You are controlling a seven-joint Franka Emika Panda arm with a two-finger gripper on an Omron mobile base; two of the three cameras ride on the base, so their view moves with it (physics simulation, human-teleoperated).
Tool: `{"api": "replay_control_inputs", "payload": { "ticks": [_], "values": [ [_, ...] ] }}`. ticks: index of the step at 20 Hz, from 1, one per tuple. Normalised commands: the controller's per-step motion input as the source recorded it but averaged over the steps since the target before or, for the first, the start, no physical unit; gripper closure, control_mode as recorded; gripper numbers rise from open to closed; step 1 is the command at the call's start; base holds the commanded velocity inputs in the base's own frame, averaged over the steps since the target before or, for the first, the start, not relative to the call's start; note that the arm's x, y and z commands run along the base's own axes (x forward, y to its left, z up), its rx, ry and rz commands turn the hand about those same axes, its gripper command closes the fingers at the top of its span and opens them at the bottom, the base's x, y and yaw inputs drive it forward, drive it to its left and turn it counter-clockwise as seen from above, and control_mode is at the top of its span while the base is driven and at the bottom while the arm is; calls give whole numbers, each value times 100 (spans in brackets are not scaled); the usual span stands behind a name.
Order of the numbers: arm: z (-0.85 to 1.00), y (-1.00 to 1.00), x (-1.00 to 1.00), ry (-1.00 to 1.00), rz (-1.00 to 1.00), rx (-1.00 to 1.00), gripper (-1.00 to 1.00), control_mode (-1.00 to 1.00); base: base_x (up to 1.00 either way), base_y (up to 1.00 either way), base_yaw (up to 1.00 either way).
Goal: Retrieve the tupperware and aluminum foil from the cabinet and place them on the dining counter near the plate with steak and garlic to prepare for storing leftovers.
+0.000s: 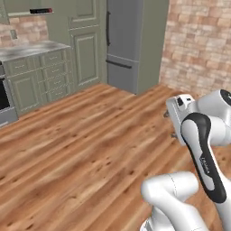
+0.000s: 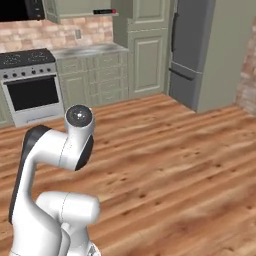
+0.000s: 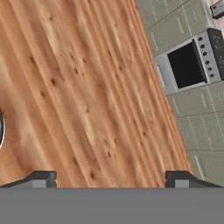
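Note:
The aluminum foil [image 1: 40, 11] [image 2: 103, 11], a black box with a red end, lies on the shelf of the pale green wall cabinet [image 1: 22, 6] [image 2: 75, 7], far across the room from the arm. My gripper [image 3: 111, 180] points down at the wooden floor, well short of the cabinet. Its two dark fingertips [image 3: 43, 178] stand wide apart with nothing between them, so it is open. The tupperware, the dining counter, the plate, the steak and the garlic are out of view.
A stove with a dark oven door [image 2: 30, 87] [image 3: 187, 65] stands among low green cabinets [image 1: 45, 76] [image 2: 95, 75] below the shelf. A grey fridge [image 1: 131, 40] [image 2: 200, 50] and a brick wall [image 1: 198, 45] lie to the right. Wide wooden floor [image 1: 90, 149] separates me from them.

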Motion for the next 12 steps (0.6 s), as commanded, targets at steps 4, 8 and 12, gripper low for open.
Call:
{"api": "replay_control_inputs", "payload": {
  "ticks": [4, 8, 12],
  "values": [
    [0, 0, 0, 0, 0, 0, -100, 100, 100, -1, 20],
    [0, 0, 0, 0, 0, 0, -100, 100, 100, 0, 18],
    [0, 0, 0, 0, 0, 0, -100, 100, 100, 0, 16]
  ]
}}
